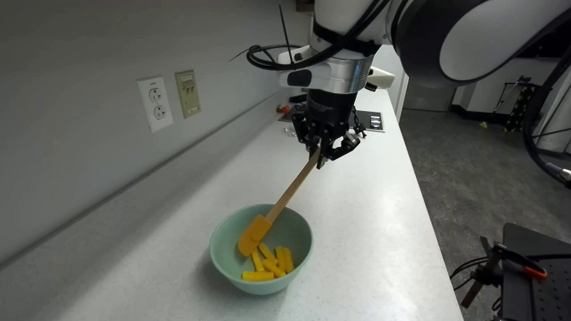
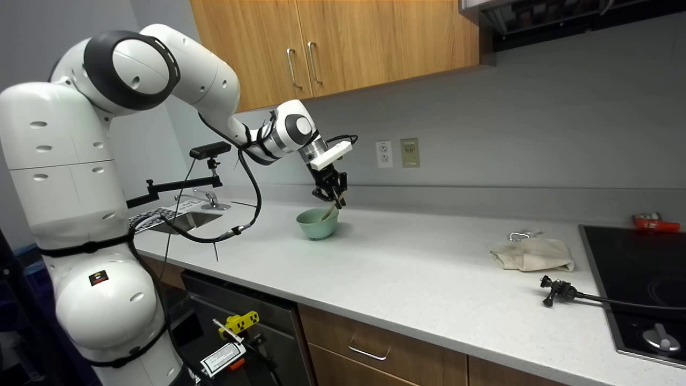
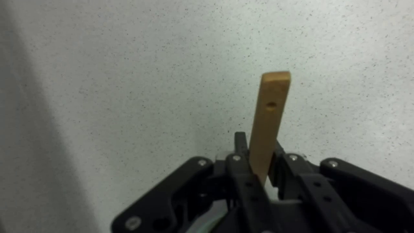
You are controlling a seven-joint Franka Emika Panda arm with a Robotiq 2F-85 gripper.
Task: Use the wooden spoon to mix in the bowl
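Note:
The wooden spoon (image 1: 293, 186) has a light tan handle and an orange-yellow flat head. The bowl (image 1: 221, 244) is mint green and holds several yellow pieces. My gripper (image 1: 318, 157) is shut on the handle near its top end, above and beyond the bowl. The spoon slants down, and its head is inside the bowl by the left wall, just above the yellow pieces. An exterior view also shows the gripper (image 2: 338, 200), spoon (image 2: 328, 213) and bowl (image 2: 317, 230). In the wrist view the handle end (image 3: 271, 113) stands up between the fingertips (image 3: 258, 149); the bowl rim (image 3: 208, 224) barely shows.
The white counter (image 2: 407, 257) runs along a grey wall with two outlet plates (image 2: 396, 154). A cloth (image 2: 532, 254), a black mount (image 2: 560, 289) and a cooktop (image 2: 643, 268) lie to one side. A sink (image 2: 187, 221) lies at the opposite end. Cabinets (image 2: 343, 48) hang above.

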